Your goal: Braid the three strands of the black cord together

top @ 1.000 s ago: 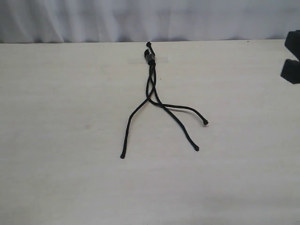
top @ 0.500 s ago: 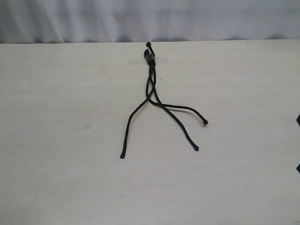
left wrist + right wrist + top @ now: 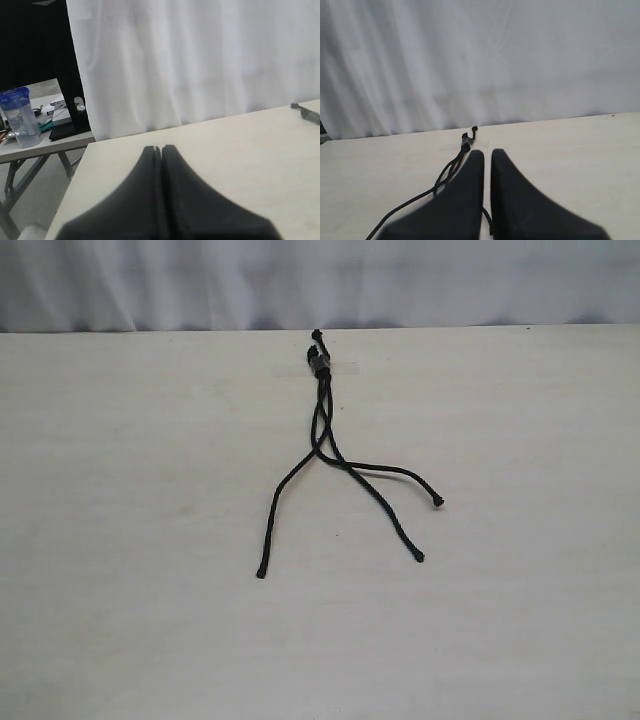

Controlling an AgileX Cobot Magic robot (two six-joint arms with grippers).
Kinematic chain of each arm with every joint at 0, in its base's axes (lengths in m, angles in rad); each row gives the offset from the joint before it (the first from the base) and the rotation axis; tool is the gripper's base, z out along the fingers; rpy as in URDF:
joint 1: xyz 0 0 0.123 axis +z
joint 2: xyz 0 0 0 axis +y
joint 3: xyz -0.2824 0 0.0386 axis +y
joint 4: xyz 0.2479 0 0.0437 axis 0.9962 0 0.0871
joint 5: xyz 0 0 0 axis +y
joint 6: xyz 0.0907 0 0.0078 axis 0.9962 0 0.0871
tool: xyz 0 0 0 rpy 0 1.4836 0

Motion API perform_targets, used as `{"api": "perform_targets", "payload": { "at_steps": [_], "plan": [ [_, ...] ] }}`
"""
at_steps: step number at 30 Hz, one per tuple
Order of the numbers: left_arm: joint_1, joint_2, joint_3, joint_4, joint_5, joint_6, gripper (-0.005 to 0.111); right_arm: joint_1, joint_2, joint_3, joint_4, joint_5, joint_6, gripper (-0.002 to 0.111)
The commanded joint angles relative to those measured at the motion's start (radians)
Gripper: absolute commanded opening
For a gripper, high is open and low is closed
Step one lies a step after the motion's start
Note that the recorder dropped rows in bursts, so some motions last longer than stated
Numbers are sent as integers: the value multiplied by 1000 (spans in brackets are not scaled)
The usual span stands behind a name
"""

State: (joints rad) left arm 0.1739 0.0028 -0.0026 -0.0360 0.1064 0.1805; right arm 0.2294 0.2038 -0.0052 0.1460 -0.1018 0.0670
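The black cord (image 3: pixel 320 364) lies on the pale table (image 3: pixel 150 490), its bound head at the far middle. Just below the head the three strands cross loosely, then fan out toward me: the left strand (image 3: pixel 275 505), the middle strand (image 3: pixel 385 510) and the right strand (image 3: pixel 395 469), each ending in a small knob. Neither gripper shows in the exterior view. The left gripper (image 3: pixel 162 148) is shut on nothing, hovering near the table's left edge, with the cord head (image 3: pixel 305 112) far off. The right gripper (image 3: pixel 487 152) stands a narrow gap open, empty, pointing at the cord head (image 3: pixel 466 145); a strand (image 3: pixel 410 202) runs past its finger.
Clear tape (image 3: pixel 345 367) holds the cord's head to the table. A white curtain (image 3: pixel 320 280) hangs behind the far edge. Past the table's left edge (image 3: pixel 75 175) stands a side table with a blue-lidded jar (image 3: pixel 20 117).
The right gripper, seen at the exterior view's right edge a second ago, has dropped back out of that view. The cord has not moved.
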Motion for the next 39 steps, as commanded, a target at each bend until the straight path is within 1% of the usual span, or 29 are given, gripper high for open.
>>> {"api": "perform_targets", "payload": {
  "at_steps": [1, 3, 5, 8, 13, 16, 39],
  "plan": [
    [1, -3, 3, -2, -12, -4, 0, -107, -42, 5, -12, 11, -3, 5],
    [1, -3, 3, -2, -9, -5, 0, -179, -74, 5, -12, 32, -11, 5],
    [1, -3, 3, -2, -9, -5, 0, -227, -102, 5, -12, 58, -45, 5],
    [1, -3, 3, -2, -9, -5, 0, -266, -138, 5, -12, 109, -139, 5],
    [1, -3, 3, -2, -9, -5, 0, -273, -195, 5, -12, 211, -315, 5],
    [1, -3, 3, -2, -9, -5, 0, -273, -204, 5, -12, 239, -315, 5],
    [1, -3, 3, -2, -11, -5, 0, -273, -204, 5, -12, 241, -313, 5]
  ]
}}
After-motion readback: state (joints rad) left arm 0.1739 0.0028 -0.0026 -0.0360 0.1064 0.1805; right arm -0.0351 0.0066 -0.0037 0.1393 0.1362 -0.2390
